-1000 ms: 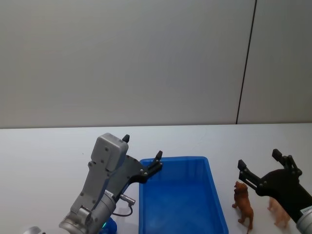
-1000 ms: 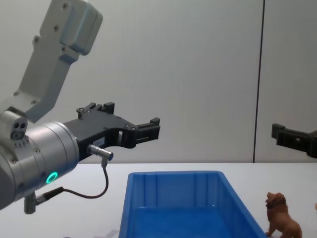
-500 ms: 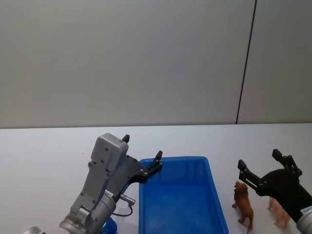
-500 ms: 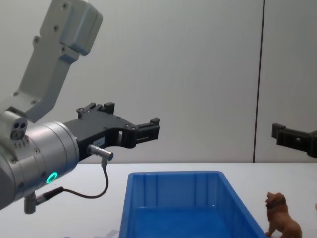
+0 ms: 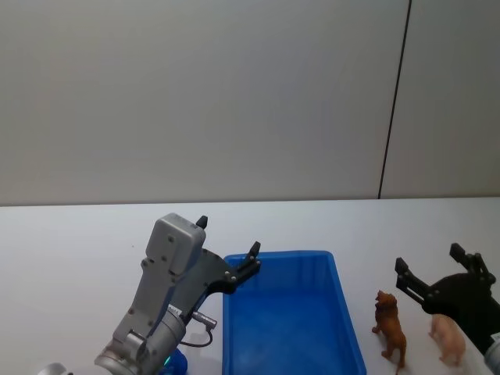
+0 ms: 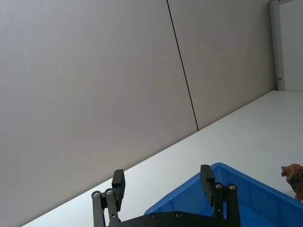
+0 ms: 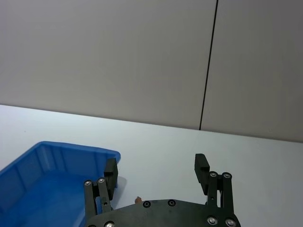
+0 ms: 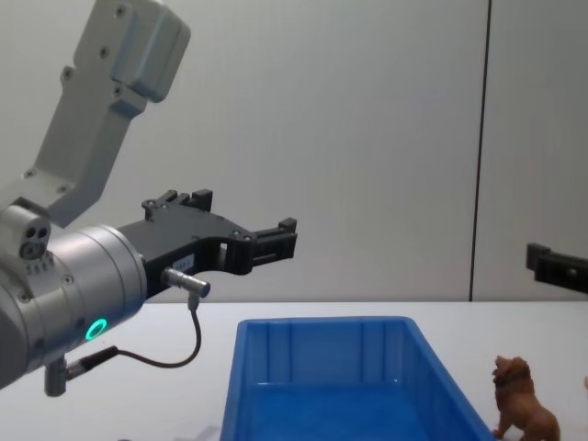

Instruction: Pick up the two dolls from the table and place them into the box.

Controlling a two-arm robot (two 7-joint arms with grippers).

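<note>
The table (image 5: 78,250) fills the lower part of the head view, a plain white top. The box (image 5: 277,255) sits on it at lower centre, with no doll inside as far as its floor shows.

The left gripper (image 5: 227,235) hangs at the box's upper left corner exactly where it was a second ago, fingers spread and empty. A green ring glows on that arm's wrist (image 8: 95,328) at the lower left of the chest view.

The one change is at the lower right. The right gripper (image 5: 428,258), fingers spread wide and holding nothing, has slid toward the right edge of the frame. In the chest view it has drawn back the same way. It now lies less over the lion (image 5: 390,328), which stands on the table just right of the box. It lies more above the pale figure (image 5: 447,336), which stands beside the lion, nearer the right edge.

I judge that it is lining up on the pale figure first. Both dolls are still on the table, so no placing is done yet.

No brand, label or writing can be read on anything here.
</note>
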